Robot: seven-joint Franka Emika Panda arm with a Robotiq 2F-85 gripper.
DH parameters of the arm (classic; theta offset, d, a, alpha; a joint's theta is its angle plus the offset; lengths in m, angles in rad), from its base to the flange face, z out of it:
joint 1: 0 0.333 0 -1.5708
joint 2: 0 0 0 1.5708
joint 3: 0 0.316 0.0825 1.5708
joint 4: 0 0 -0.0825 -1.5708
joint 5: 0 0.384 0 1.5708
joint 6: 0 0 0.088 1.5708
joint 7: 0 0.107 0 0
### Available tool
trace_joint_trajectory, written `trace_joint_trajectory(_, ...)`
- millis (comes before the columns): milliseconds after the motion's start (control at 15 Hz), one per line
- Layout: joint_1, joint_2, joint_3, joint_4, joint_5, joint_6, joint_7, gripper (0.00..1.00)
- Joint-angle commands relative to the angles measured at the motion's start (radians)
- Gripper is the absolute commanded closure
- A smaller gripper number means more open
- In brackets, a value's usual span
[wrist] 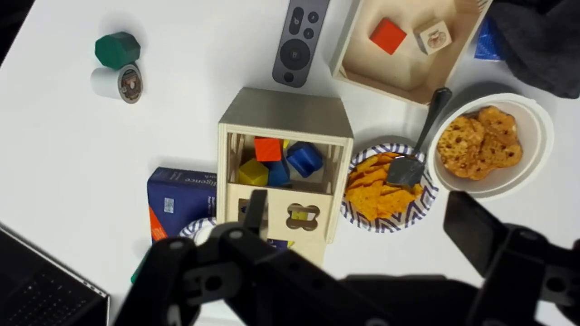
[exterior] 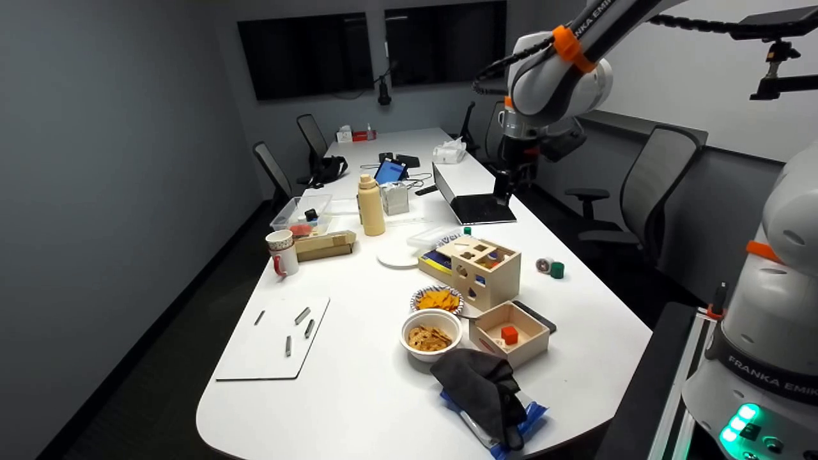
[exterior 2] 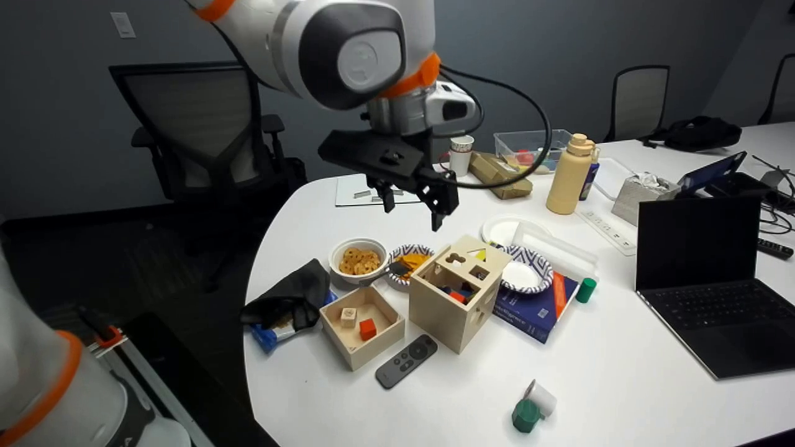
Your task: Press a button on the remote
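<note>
The remote is a slim dark grey-black bar with a round pad and small buttons. It lies flat on the table in an exterior view, beside the open wooden tray and the wooden shape box. In the wrist view the remote is at the top middle, its far end cut off by the frame edge. In an exterior view the remote is partly hidden behind the tray. My gripper is open and empty, high above the table. In the wrist view its spread fingers are apart from the remote.
The tall wooden shape box and wooden tray flank the remote. Nearby are a chips plate, a cookie bowl, a book and green and white pieces. An open laptop and another black remote lie farther off.
</note>
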Motion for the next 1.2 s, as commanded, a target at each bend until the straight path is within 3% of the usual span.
trace_joint_trajectory(0,-0.024,0.151,-0.042,-0.014,0.095,0.161,-0.052,0.0)
trace_joint_trajectory(200,-0.042,0.242,-0.049,-0.039,0.193,0.222,-0.087,0.0)
trace_joint_trajectory(533,-0.083,0.329,-0.003,-0.106,0.389,0.341,-0.178,0.0)
trace_joint_trajectory(600,-0.067,0.349,-0.015,-0.113,0.448,0.371,-0.217,0.25)
trace_joint_trajectory(667,-0.077,0.365,-0.003,-0.115,0.499,0.389,-0.25,0.26)
trace_joint_trajectory(1133,-0.177,0.485,0.122,-0.045,0.977,0.426,-0.647,0.81)
